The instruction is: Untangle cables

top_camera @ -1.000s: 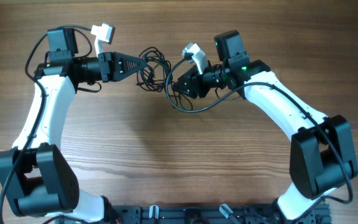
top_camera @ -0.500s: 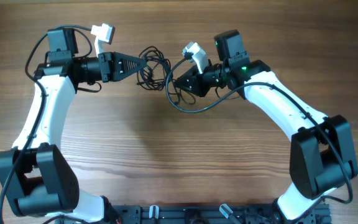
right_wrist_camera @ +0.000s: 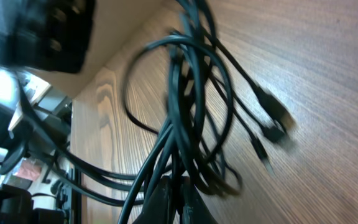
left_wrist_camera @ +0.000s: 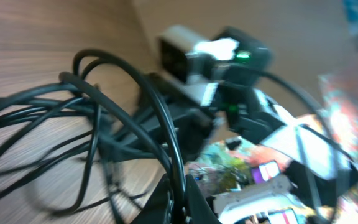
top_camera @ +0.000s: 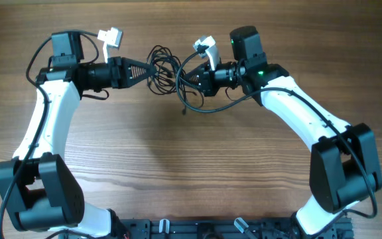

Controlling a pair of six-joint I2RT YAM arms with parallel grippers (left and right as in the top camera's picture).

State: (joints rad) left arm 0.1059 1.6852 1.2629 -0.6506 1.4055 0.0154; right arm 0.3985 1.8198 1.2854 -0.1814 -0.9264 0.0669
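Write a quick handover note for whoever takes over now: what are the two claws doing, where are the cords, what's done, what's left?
Left claw: shut on the cables.
Right claw: shut on the same tangle, from the other side.
Cables: one knotted bundle strung between the claws at the far middle of the table, with a loop drooping toward the near side.
Done: both sides of the tangle gripped.
Left: knot not undone; probably ease the claws apart and tease strands free.

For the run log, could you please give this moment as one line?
left pincer: shut on cables | right pincer: shut on cables | cables: knotted between both pincers
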